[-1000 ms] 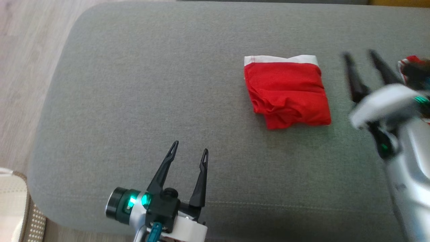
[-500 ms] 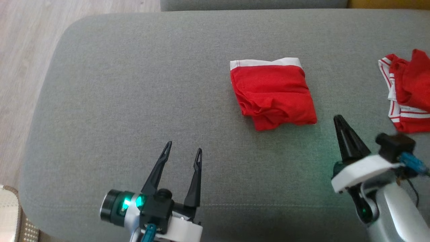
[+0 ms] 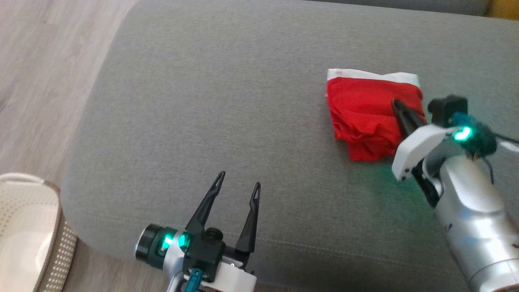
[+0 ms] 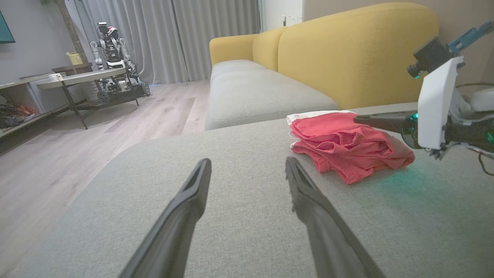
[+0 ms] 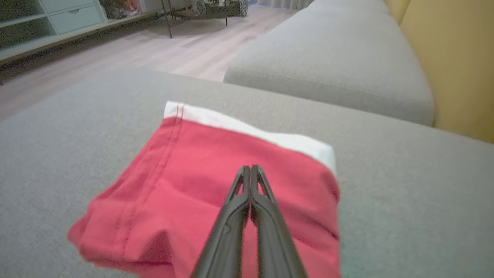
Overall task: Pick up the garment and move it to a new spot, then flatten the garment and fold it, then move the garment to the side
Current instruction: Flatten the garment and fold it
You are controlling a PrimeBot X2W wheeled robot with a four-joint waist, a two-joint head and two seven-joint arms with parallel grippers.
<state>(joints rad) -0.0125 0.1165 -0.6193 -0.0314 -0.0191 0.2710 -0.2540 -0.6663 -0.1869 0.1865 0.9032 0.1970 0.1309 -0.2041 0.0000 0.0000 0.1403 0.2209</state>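
The garment [image 3: 363,117] is a folded red piece with a white band along its far edge, lying on the grey sofa cushion [image 3: 227,101] at the right. My right gripper [image 3: 396,104] is shut with nothing between its fingers. Its tips reach over the garment's right half, and I cannot tell whether they touch the cloth. The right wrist view shows the closed right gripper [image 5: 251,168] over the red garment [image 5: 193,185]. My left gripper [image 3: 239,179] stands open and empty near the cushion's front edge, well left of the garment. In the left wrist view the left gripper [image 4: 247,161] faces the garment [image 4: 343,143] and the right gripper [image 4: 357,119].
A pale woven basket [image 3: 24,227] sits on the wooden floor [image 3: 40,61] at the lower left, beyond the cushion's edge. A yellow sofa back [image 4: 347,50] and a second grey cushion [image 4: 262,92] lie behind the garment. A low table [image 4: 81,77] stands across the room.
My right gripper has shut and moved from the right of the garment to over its right half. The head camera has shifted. The left gripper has stayed open in place.
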